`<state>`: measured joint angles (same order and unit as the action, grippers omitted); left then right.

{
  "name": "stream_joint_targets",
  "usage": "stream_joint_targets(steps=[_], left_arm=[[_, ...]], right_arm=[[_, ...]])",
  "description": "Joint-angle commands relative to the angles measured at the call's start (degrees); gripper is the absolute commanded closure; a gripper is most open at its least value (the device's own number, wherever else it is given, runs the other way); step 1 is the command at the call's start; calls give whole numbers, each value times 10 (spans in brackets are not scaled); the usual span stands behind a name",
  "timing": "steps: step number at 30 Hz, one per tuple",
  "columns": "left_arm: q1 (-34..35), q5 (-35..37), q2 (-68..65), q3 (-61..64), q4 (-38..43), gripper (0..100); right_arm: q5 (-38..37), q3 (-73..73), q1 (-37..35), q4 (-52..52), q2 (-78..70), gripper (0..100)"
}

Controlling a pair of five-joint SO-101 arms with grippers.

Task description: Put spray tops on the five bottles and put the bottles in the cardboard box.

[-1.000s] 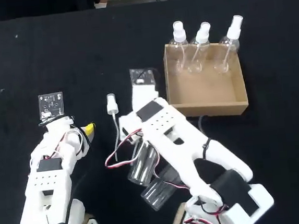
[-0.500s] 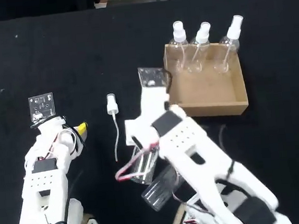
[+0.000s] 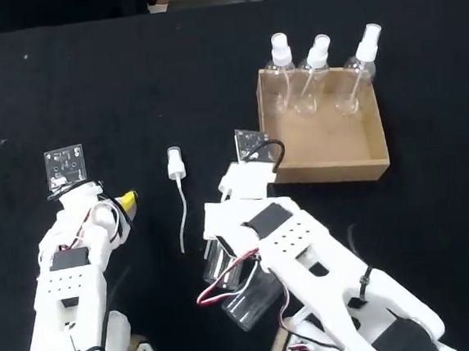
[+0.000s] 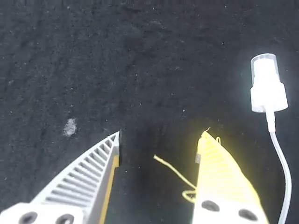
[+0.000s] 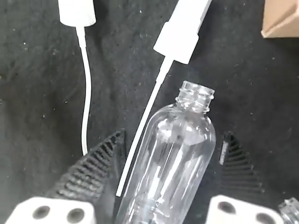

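- Nearest the arm bases, a second uncapped bottle [image 3: 247, 304] is found lying on its side on the black table [image 3: 87, 90], whose surface is matte and felt-like. The bottle is clear plastic with a round body, and no top is fitted.
- Just beyond it lies an uncapped bottle [image 5: 174, 154], also on its side. It has glossy see-through walls, rounded shoulders and an open threaded neck.
- The right gripper [image 5: 175, 135] is set with its black ridged jaws spread, one on either side of this bottle's body. No contact can be confirmed, and nothing is held.
- The left gripper [image 4: 161, 149] is spread apart over bare table and is empty. One finger is white and ridged; the other is yellow, with a loose thread on it.
- A spray top [image 3: 174, 163] lies between the two arms, near the left gripper. It has a white plastic head under a clear cap, and a thin bendy tube trails from it toward the arms.
- A second spray top [image 5: 180, 28] lies just past the straddled bottle's neck, with its tube running alongside that bottle.
- Farthest off is the cardboard box [image 3: 324, 170], which is shallow, square, brown and open-topped. Three capped bottles [image 3: 317, 71] are lodged inside along its far wall.
- Progress is judged at three of five. Two bottles are left to be capped and boxed, and both tops needed for them lie close by.
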<state>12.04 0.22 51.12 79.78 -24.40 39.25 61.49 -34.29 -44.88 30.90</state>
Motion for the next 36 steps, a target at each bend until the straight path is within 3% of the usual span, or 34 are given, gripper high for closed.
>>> stream_joint_targets(steps=[1,6,11,15,18,20,25,31,33,36], left_arm=[[7,6,10,-36,11,741],[7,6,10,-36,11,741],[10,6,10,-36,11,741],[7,6,10,-36,11,741],[7,6,10,-36,11,741],[8,6,10,-36,11,741],[8,6,10,-36,11,741],[14,6,10,-36,11,741],[14,6,10,-36,11,741],[13,6,10,-36,11,741]], right_arm=[[6,-13,4,25,-36,723],[1,-62,6,-3,-128,724],[0,-87,6,-48,-117,724],[-8,-87,6,-45,-80,838],[-80,-87,6,-21,-63,995],[-124,-83,6,-14,-59,960],[-188,-82,7,45,-56,985],[-485,-122,10,50,-56,988],[-545,-161,33,12,-53,988],[-550,-255,62,-87,-30,987]])
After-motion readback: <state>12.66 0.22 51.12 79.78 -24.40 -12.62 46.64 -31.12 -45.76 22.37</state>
